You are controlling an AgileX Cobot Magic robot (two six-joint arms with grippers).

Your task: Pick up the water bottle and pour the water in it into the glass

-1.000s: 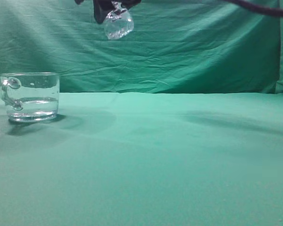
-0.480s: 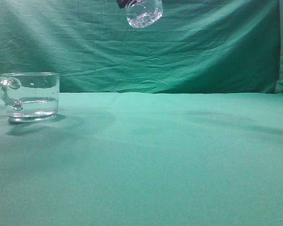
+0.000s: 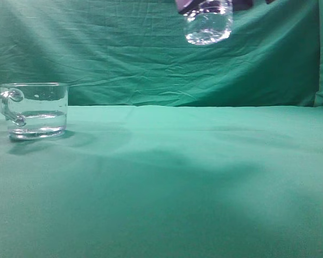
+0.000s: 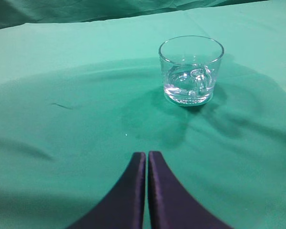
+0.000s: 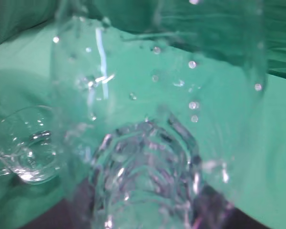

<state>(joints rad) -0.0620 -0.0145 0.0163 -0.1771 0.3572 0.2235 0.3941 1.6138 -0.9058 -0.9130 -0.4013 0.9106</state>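
Right gripper (image 3: 215, 3) clamps the bottle (image 3: 207, 24), carried rightward along the top edge over the last second, well away from the glass (image 3: 36, 110) — pour looks done, bottle retreating. Left gripper (image 4: 146, 162) hangs empty, jaws pressed together. Bottle: clear, droplets inside, looks drained. Glass sits far left, water (image 3: 39, 119) low in it.
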